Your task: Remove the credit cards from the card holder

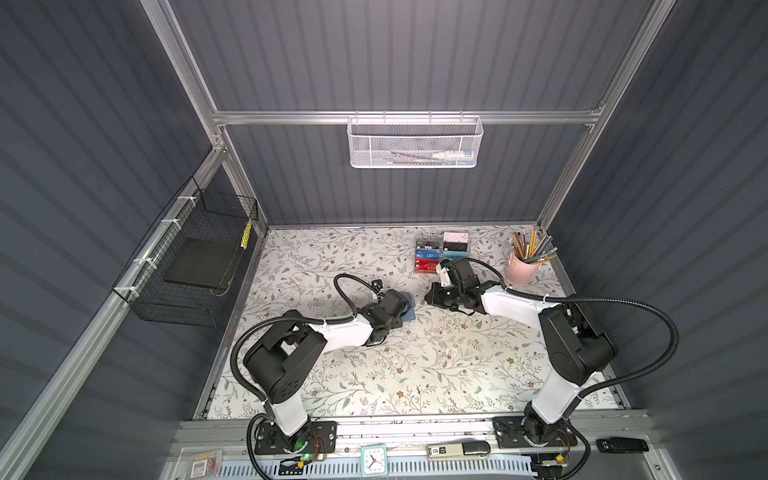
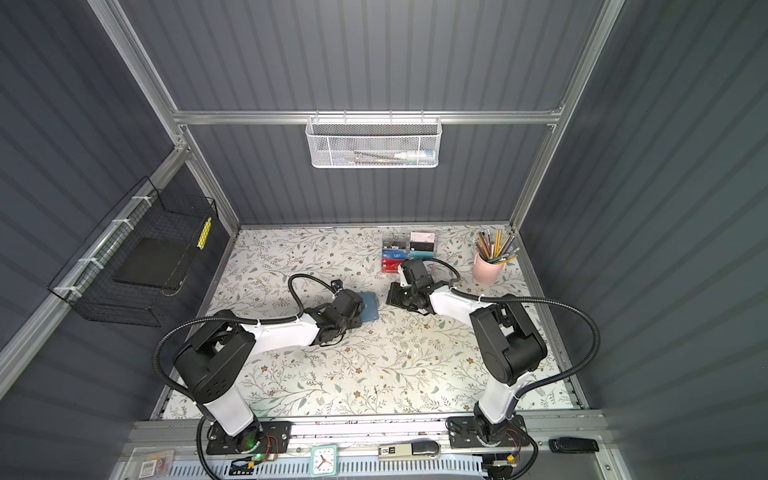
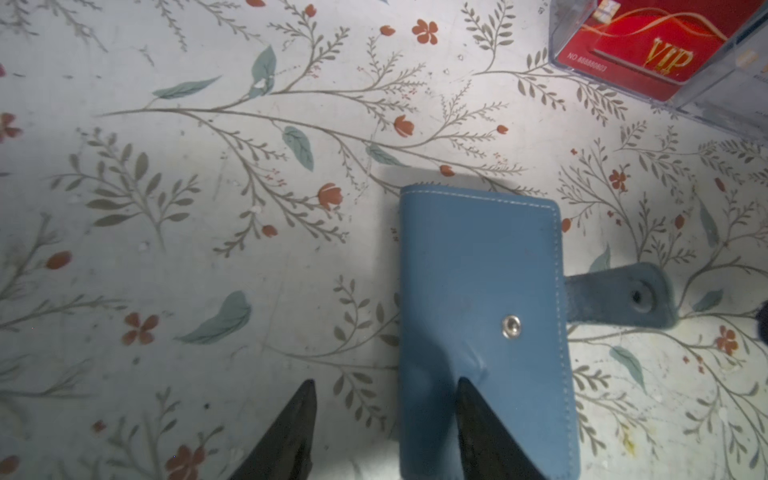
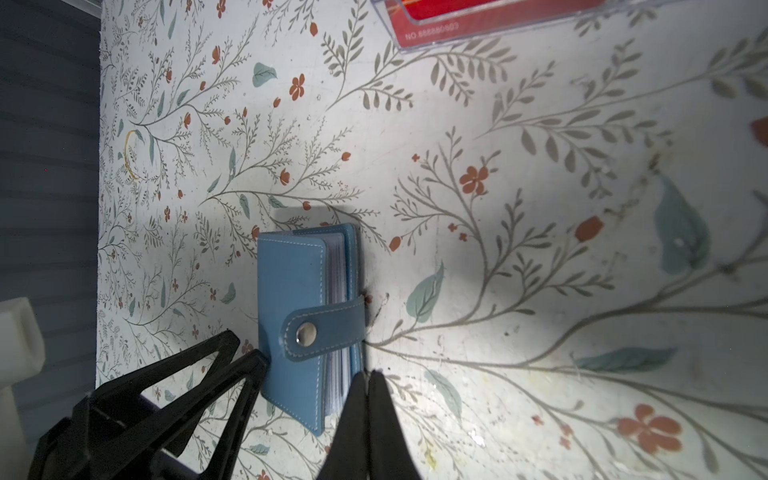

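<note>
The slate-blue card holder [image 1: 409, 308] [image 2: 370, 307] lies closed and flat on the floral table between the two arms. In the left wrist view the card holder [image 3: 478, 270] has its tab [image 3: 619, 297] lying out flat, unsnapped. In the right wrist view the card holder [image 4: 291, 291] has the tab wrapped over the cover. My left gripper [image 3: 385, 382] is open, one finger resting on the cover and the other over the table beyond the spine. My right gripper [image 4: 370, 372] is shut and empty, its tips at the page edge beside the tab. The credit cards are hidden; only clear sleeve edges [image 4: 338, 286] show.
A clear acrylic rack [image 1: 442, 253] [image 3: 665, 54] holding a red VIP card and other cards stands behind the right gripper. A pink cup of pencils [image 1: 521, 270] is at the back right. A black wire basket [image 1: 187, 266] hangs on the left wall, a white mesh basket [image 1: 415, 141] on the back rail.
</note>
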### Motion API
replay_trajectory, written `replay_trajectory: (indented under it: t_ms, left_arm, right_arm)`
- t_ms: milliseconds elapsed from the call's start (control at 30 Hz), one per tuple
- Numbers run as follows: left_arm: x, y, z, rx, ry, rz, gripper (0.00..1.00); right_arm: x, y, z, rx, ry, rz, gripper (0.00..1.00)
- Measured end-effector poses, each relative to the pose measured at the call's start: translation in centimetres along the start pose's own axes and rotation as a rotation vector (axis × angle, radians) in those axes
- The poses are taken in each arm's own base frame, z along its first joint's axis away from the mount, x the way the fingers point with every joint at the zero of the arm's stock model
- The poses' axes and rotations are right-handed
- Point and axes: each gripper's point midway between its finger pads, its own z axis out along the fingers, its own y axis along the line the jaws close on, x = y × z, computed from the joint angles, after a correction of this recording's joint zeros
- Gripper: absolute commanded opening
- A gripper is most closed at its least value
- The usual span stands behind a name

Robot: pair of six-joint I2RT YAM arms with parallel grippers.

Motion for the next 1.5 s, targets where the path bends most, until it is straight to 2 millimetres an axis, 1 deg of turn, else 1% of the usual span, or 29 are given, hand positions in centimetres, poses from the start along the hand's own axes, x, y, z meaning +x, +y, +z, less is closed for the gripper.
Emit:
replay_trajectory:
  t_ms: [67,167,233,267,300,433,533,633,733,867,967,1100,1200,1267,1333,1500]
  left_arm:
    - [-0.5,0.2,-0.8,0.008,-0.011,-0.003,0.69]
    - [-1.9,0.3,-2.3,0.033,-0.045,-0.021,0.79]
    - [-2.5,0.4,-3.3,0.049,-0.067,-0.036,0.88]
    - [-2.7,0.5,-3.8,0.060,-0.075,-0.041,0.89]
    - [-2.9,0.6,-4.2,0.069,-0.081,-0.050,0.99]
    - [-2.5,1.2,-4.8,0.100,-0.078,-0.070,1.00]
    - [-1.4,1.8,-4.7,0.121,-0.053,-0.086,1.00]
    - [-0.5,2.6,-4.9,0.144,-0.031,-0.110,1.00]
    - [-0.3,2.9,-5.3,0.171,-0.022,-0.135,1.00]
    - [-1.2,2.3,-6.3,0.221,-0.044,-0.156,1.00]
    - [-1.5,1.6,-6.6,0.260,-0.046,-0.161,1.00]
    - [-1.4,0.5,-6.6,0.313,-0.026,-0.162,1.00]
    - [-0.6,-0.1,-5.9,0.333,0.009,-0.156,1.00]
    - [-0.1,-0.3,-5.4,0.332,0.035,-0.150,1.00]
    - [0.2,-0.5,-5.0,0.332,0.051,-0.147,1.00]
    - [-0.4,-1.4,-4.9,0.351,0.052,-0.147,1.00]
  right_arm:
    - [0.2,0.2,0.1,-0.002,0.002,-0.005,0.25]
    - [0.7,0.8,0.3,-0.003,0.009,-0.026,0.41]
    - [1.1,1.1,0.5,0.001,0.015,-0.049,0.47]
    - [1.3,1.4,0.5,0.001,0.016,-0.061,0.50]
    - [1.5,1.6,0.6,0.003,0.018,-0.074,0.53]
    - [1.5,2.2,0.7,0.007,0.013,-0.107,0.64]
    - [1.0,2.4,0.9,0.016,0.005,-0.123,0.66]
    - [0.7,2.4,1.8,0.028,0.010,-0.127,0.66]
    - [0.9,1.9,2.8,0.053,0.027,-0.132,0.62]
    - [1.1,1.4,3.7,0.089,0.037,-0.146,0.48]
    - [1.1,1.1,3.8,0.110,0.033,-0.156,0.35]
    - [0.7,0.8,3.8,0.134,0.016,-0.162,0.20]
    - [0.4,0.6,3.7,0.143,0.006,-0.160,0.11]
    - [0.3,0.4,3.7,0.145,0.002,-0.158,0.08]
    - [0.1,0.3,3.6,0.147,-0.002,-0.156,0.01]
    - [-0.3,0.1,3.2,0.148,-0.011,-0.152,0.00]
